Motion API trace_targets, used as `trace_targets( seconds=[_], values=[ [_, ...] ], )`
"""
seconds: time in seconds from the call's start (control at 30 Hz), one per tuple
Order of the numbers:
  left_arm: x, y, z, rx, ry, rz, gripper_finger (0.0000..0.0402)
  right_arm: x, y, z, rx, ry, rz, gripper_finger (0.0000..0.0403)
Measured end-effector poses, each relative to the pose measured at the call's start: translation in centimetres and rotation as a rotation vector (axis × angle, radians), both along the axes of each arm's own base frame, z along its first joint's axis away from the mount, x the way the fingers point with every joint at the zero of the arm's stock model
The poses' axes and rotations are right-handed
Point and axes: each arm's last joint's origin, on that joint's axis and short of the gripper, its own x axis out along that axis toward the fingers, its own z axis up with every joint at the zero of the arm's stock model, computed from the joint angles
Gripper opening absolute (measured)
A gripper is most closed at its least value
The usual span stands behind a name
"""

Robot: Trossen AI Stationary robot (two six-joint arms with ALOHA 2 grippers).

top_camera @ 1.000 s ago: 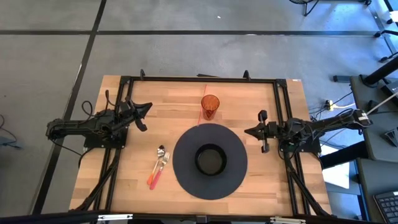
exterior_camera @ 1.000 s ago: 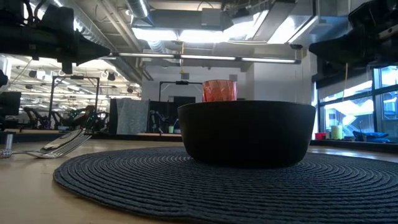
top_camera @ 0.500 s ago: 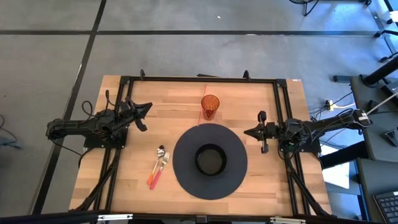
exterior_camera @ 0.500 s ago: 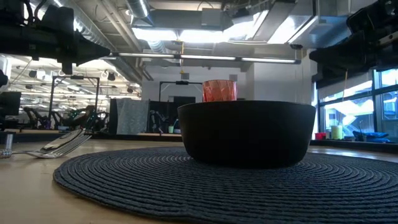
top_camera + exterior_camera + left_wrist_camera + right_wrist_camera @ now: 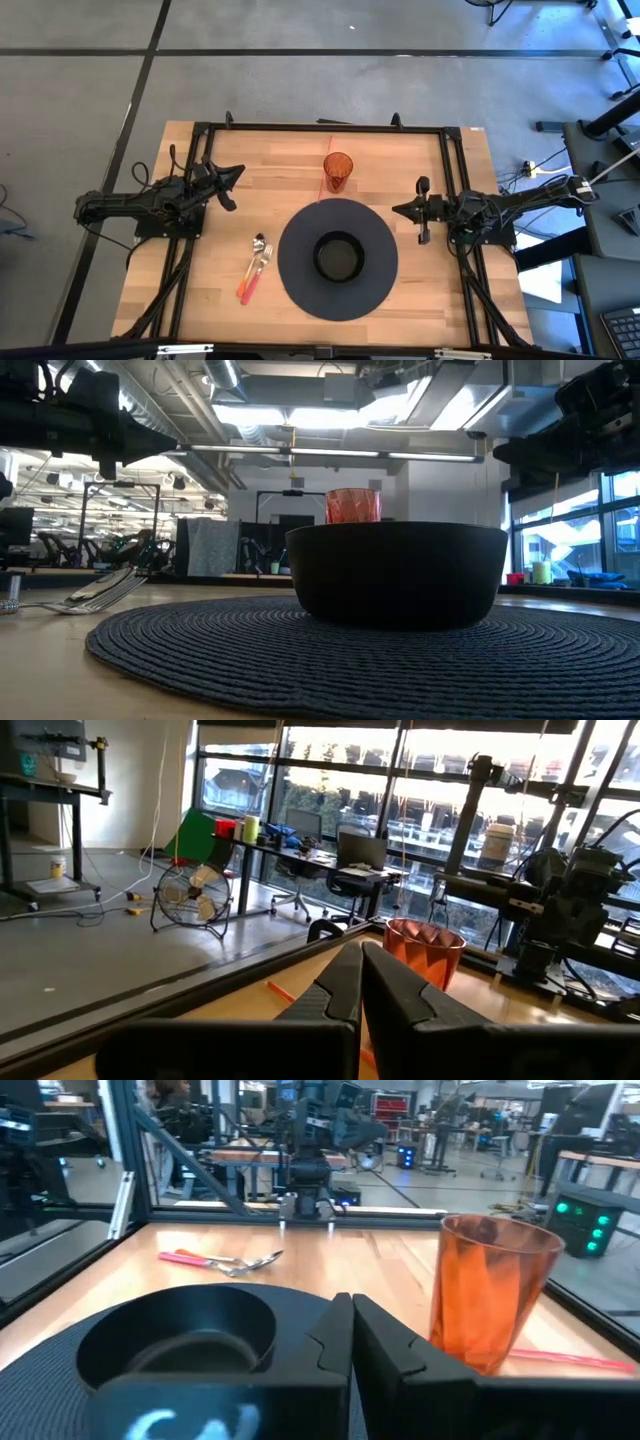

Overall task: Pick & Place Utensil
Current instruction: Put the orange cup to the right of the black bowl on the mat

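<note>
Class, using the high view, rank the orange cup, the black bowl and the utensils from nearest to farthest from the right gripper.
From the right gripper:
1. Orange cup, toward the table's far edge.
2. Black bowl, centred on the round mat; nearly as close.
3. Utensils, beyond the mat, on the left arm's side.

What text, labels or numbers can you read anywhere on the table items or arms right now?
None readable: no text shows in any view.
Orange cup: no print visible.
Black bowl and round dark mat: plain.
Spoon and fork with pink handles: no marks legible.
Left gripper and right gripper: no lettering visible.
Right wrist view: a pale smudge on the gripper body, too blurred to read.
</note>
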Motion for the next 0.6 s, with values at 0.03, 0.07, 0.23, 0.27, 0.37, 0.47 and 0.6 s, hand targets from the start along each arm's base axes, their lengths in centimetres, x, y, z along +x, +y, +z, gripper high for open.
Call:
trace_targets(
  seconds=[0.03, 0.07, 0.23, 0.27, 0.37, 0.47, 0.6],
  values=[
    [0.0, 0.0, 0.0, 0.0, 0.0, 0.0, 0.0004, 0.0, 0.0, -0.01, 0.005, 0.0, 0.0, 0.0007],
    [0.0, 0.0, 0.0, 0.0, 0.0, -0.001, 0.0004, 0.0, 0.0, -0.02, 0.008, 0.001, 0.0, 0.0007],
    [0.02, -0.03, 0.0, 0.002, 0.0, -0.012, 0.0004, 0.0, 0.0, -0.03, 0.009, 0.002, 0.0, 0.0007],
    [0.02, -0.03, 0.0, 0.002, 0.0, -0.012, 0.0004, 0.0, 0.0, -0.03, 0.009, 0.002, 0.0, 0.0007],
    [0.02, -0.03, 0.01, 0.002, 0.0, -0.012, 0.0004, 0.0, 0.0, -0.03, 0.009, 0.002, 0.0, 0.0007],
    [0.0, 0.0, 0.0, 0.014, 0.009, 0.001, 0.0004, 0.0, 0.0, -0.03, 0.006, 0.002, 0.0, 0.0007],
    [-0.02, 0.03, 0.0, 0.018, 0.013, 0.014, 0.0004, 0.0, 0.0, -0.03, 0.008, 0.002, 0.0, 0.0007]
  ],
)
